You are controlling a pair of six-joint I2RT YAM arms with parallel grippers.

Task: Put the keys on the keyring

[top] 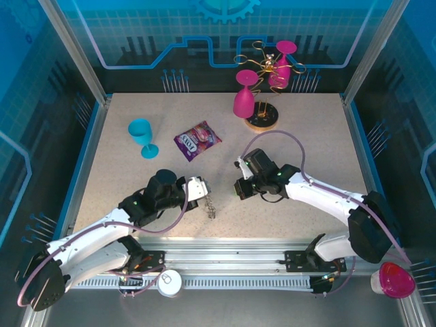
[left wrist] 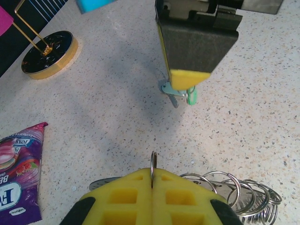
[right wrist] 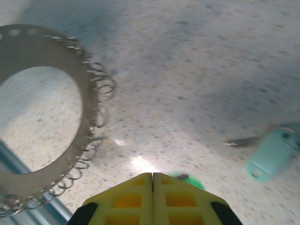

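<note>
**A:** We are starting with the left gripper [left wrist: 152,174]. Its yellow pads are pressing together on the thin rim of the keyring [right wrist: 47,49] and holding it on edge. We cannot tell whether the wire loops are touching the table [top: 306,136].

**B:** And the right gripper [right wrist: 152,177]?

**A:** Its pads are meeting as well. We are seeing the green key [left wrist: 191,96] pinched at their tip, with its green head poking out below. It is facing the keyring from nearby without touching it.

**B:** We are also finding the pale key [right wrist: 271,157] lying flat on the speckled top, well apart from the keyring.

**A:** Beyond the keyring, we are noticing a snack packet [top: 197,140]. A blue cup [top: 142,136] is standing farther off to the left. A glass rack [top: 262,121] is carrying pink glasses well beyond the keyring, toward the back wall.

**B:** Blue panels printed with a circuit pattern are enclosing the table.
</note>
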